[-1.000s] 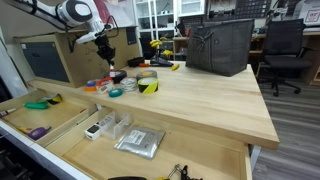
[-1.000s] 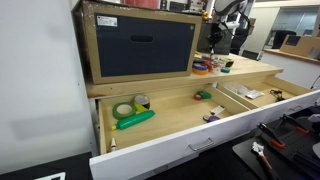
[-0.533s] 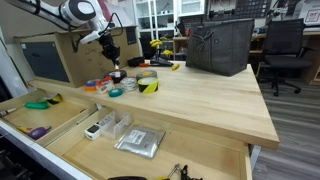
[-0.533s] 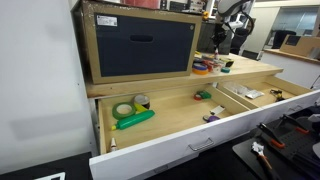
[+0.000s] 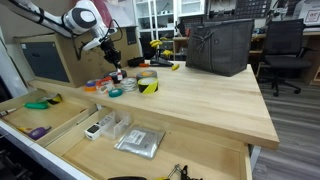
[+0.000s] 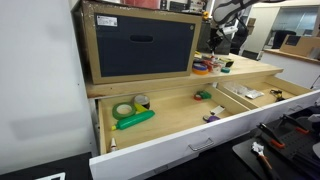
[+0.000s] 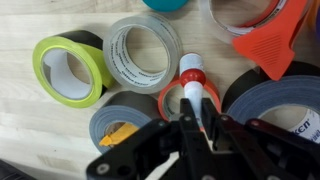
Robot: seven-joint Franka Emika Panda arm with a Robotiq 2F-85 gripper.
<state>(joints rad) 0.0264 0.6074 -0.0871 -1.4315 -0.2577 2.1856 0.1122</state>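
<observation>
In the wrist view my gripper (image 7: 198,125) is shut on a white marker (image 7: 191,86) with a red-and-white tip. It holds the marker upright over a cluster of tape rolls. Below the tip lies a small red roll (image 7: 172,100). Around it are a yellow-green roll (image 7: 68,68), a pale grey roll (image 7: 143,52), a dark grey roll (image 7: 125,118), a black roll (image 7: 280,100) and an orange piece (image 7: 265,35). In both exterior views the gripper (image 5: 113,55) (image 6: 218,42) hangs just above the tape pile (image 5: 120,82) on the wooden bench top.
A black bag (image 5: 218,45) stands at the back of the bench top (image 5: 200,100). Open drawers (image 5: 120,135) with small items stick out in front. A cardboard box with a dark panel (image 6: 140,45) stands on the bench. An office chair (image 5: 285,50) is behind.
The arm has shifted slightly to the right above the tape pile, with the marker still held. The tape rolls have not moved.
</observation>
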